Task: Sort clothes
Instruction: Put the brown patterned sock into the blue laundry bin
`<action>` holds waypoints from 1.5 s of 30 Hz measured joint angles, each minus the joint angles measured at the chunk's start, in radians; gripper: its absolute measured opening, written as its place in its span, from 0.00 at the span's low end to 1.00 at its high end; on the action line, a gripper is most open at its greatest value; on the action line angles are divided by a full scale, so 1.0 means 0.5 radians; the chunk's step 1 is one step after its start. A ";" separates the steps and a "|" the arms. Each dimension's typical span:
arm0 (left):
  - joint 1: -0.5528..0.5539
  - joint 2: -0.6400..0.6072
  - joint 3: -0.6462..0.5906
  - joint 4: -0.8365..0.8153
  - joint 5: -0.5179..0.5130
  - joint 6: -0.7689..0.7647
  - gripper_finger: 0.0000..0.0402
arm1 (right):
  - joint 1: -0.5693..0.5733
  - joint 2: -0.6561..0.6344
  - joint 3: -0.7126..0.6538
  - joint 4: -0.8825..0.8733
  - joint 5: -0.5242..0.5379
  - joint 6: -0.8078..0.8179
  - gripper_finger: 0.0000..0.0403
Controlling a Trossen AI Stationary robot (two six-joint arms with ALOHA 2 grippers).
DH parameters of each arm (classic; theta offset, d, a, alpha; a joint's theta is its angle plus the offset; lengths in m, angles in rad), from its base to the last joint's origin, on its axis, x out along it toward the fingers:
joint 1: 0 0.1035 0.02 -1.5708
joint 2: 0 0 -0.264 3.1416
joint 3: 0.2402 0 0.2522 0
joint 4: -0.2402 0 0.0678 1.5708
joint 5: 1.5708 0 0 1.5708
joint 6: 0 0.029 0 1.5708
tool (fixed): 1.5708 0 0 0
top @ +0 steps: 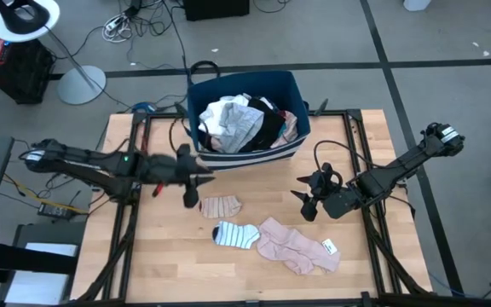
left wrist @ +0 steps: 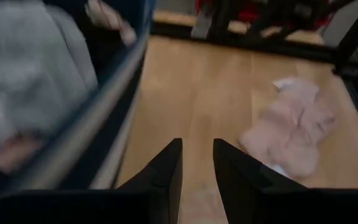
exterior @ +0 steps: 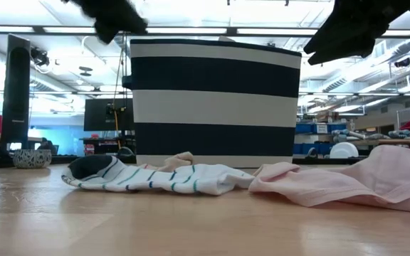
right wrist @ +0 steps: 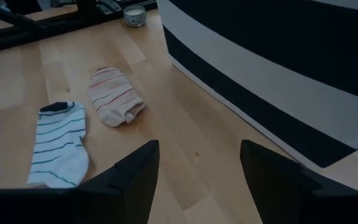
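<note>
A navy bin with white stripes (top: 247, 147) stands at the table's far middle, holding white, grey, black and pink clothes (top: 237, 124). On the table, on the near side of the bin, lie a beige striped sock (top: 220, 205), a white sock with teal stripes (top: 236, 234) and a pink garment (top: 298, 247). My left gripper (top: 193, 189) hovers by the bin's near left corner, above the beige sock, fingers a little apart and empty (left wrist: 197, 158). My right gripper (top: 307, 200) hovers to the right of the socks, half open and empty (right wrist: 197, 158).
The bin's striped wall (right wrist: 278, 74) rises close beyond my right gripper and beside my left gripper (left wrist: 98, 137). A small bowl (right wrist: 134, 15) sits near the table's left edge. Bare wood shows at the table's near left (top: 143, 264).
</note>
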 joint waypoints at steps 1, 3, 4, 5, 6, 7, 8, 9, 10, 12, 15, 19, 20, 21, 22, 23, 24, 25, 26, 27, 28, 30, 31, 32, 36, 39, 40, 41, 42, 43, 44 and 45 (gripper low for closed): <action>-0.033 -0.001 -0.051 -0.008 -0.030 -0.058 0.24 | 0.000 0.001 0.000 -0.001 -0.001 -0.001 0.57; -0.088 -0.001 -0.152 0.007 -0.104 -0.185 0.24 | 0.000 0.000 0.000 0.001 0.000 -0.001 0.57; -0.109 -0.001 -0.209 0.005 -0.146 -0.251 0.24 | 0.000 0.001 0.000 0.001 0.000 -0.001 0.57; -0.125 -0.001 -0.261 0.004 -0.181 -0.322 0.24 | 0.000 0.001 0.000 0.001 0.000 -0.002 0.57; -0.137 -0.001 -0.314 0.010 -0.204 -0.391 0.24 | 0.000 0.000 0.000 0.002 0.000 -0.002 0.57; -0.143 -0.001 -0.366 0.018 -0.224 -0.475 0.24 | 0.000 0.000 0.000 0.002 0.000 -0.002 0.56; -0.143 -0.001 -0.414 0.019 -0.224 -0.570 0.24 | 0.000 0.000 0.000 0.001 0.000 -0.002 0.57; -0.143 -0.001 -0.462 0.021 -0.225 -0.660 0.24 | 0.000 0.000 0.000 0.002 0.000 -0.002 0.56; -0.143 -0.001 -0.511 0.025 -0.226 -0.747 0.24 | 0.000 0.000 0.000 0.002 0.000 -0.002 0.56; -0.143 -0.001 -0.620 0.078 -0.221 -0.893 0.24 | 0.000 0.001 0.000 0.002 0.000 -0.002 0.56; -0.143 0.021 -0.762 0.248 -0.165 -1.024 0.24 | 0.000 0.000 0.000 0.008 0.000 -0.003 0.56; -0.155 0.163 -0.860 0.488 -0.064 -1.080 0.24 | 0.000 0.000 0.000 0.014 0.001 -0.005 0.56; -0.155 0.220 -0.860 0.533 -0.041 -1.082 0.24 | 0.001 0.001 0.000 0.013 0.001 -0.005 0.56; -0.155 0.277 -0.857 0.547 -0.006 -1.083 0.24 | 0.000 0.000 0.000 0.014 0.001 -0.005 0.56; -0.155 0.337 -0.850 0.546 0.012 -1.082 0.24 | 0.000 0.001 0.000 0.016 0.001 -0.005 0.56; -0.155 0.398 -0.840 0.540 0.032 -1.082 0.24 | 0.000 0.001 0.000 0.016 0.001 -0.005 0.56; -0.155 0.458 -0.825 0.545 0.040 -1.082 0.24 | 0.000 0.001 0.000 0.016 0.001 -0.005 0.56; -0.155 0.517 -0.809 0.555 0.045 -1.082 0.24 | 0.000 0.000 0.000 0.018 0.001 -0.005 0.56; -0.155 0.571 -0.798 0.563 0.058 -1.082 0.24 | 0.000 0.000 0.000 0.018 0.001 -0.005 0.56; -0.155 0.619 -0.791 0.564 0.089 -1.088 0.24 | 0.000 0.001 0.000 0.023 0.001 -0.005 0.56; -0.155 0.671 -0.781 0.566 0.108 -1.095 0.23 | 0.000 0.000 0.000 0.024 0.001 -0.005 0.56; -0.155 0.738 -0.747 0.605 0.134 -1.108 0.19 | 0.000 0.000 0.000 0.025 0.002 -0.005 0.56; -0.157 0.758 -0.733 0.602 0.141 -1.106 0.15 | 0.000 0.000 0.000 0.027 0.002 -0.005 0.56; -0.158 0.767 -0.717 0.594 0.145 -1.088 0.10 | 0.000 0.001 0.000 0.027 0.002 -0.005 0.56; -0.161 0.734 -0.613 0.565 0.167 -0.936 0.02 | 0.000 0.001 0.000 0.028 0.002 -0.005 0.56; -0.161 0.674 -0.480 0.566 0.187 -0.795 0.01 | 0.000 0.000 0.000 0.030 0.002 -0.005 0.56; -0.161 0.653 -0.430 0.518 0.190 -0.748 0.01 | 0.000 0.001 0.000 0.030 0.002 -0.005 0.56; -0.161 0.634 -0.370 0.458 0.188 -0.691 0.01 | 0.000 0.001 0.000 0.032 0.002 -0.005 0.56; -0.161 0.624 -0.297 0.410 0.184 -0.627 0.01 | 0.000 0.000 0.000 0.032 0.002 -0.005 0.56; -0.157 0.619 -0.219 0.349 0.167 -0.564 0.00 | 0.000 0.001 0.000 0.032 0.002 -0.005 0.56; -0.146 0.614 -0.138 0.256 0.141 -0.503 0.00 | 0.000 0.000 0.000 0.034 0.002 -0.005 0.56; -0.129 0.613 -0.054 0.151 0.124 -0.447 0.00 | -0.003 0.001 0.000 0.037 0.002 -0.005 0.56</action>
